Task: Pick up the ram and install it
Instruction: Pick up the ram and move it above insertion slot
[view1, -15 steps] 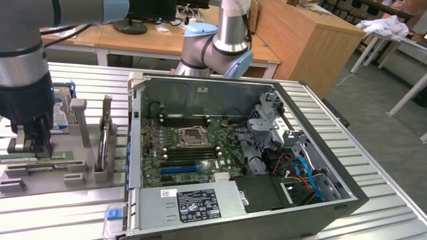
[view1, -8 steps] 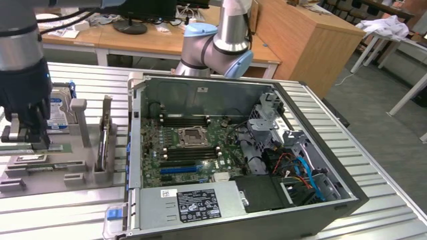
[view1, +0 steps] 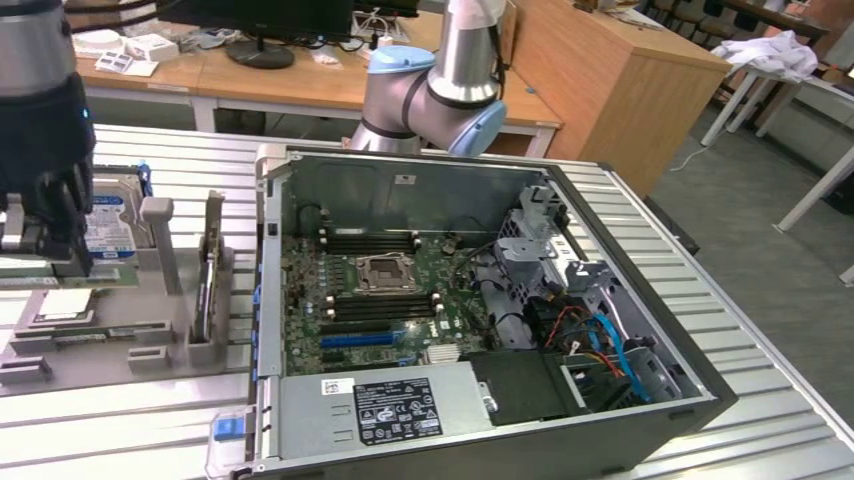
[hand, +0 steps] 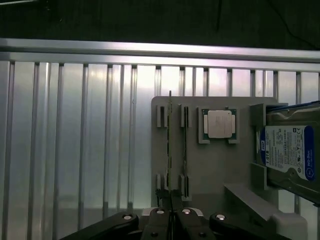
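Note:
My gripper (hand: 170, 216) is shut on the ram (hand: 170, 140), a thin green stick seen edge-on that runs between the two fingers and reaches past the grey holder's (hand: 210, 170) far edge. In the exterior view the gripper (view1: 54, 262) hangs over the holder (view1: 147, 330) at the exterior view's left, with the ram (view1: 40, 272) as a pale green strip at its fingertips. The motherboard's black slots (view1: 371, 241) lie inside the open computer case (view1: 641, 330) at centre, well apart from the gripper.
A second thin stick (hand: 185, 150) stands in the holder's neighbouring slot. A square silver processor chip (hand: 218, 123) and a blue-labelled hard drive (hand: 290, 150) sit beside it. The case rests on a ribbed metal table (view1: 174, 150); the arm's base (view1: 434, 95) stands behind it.

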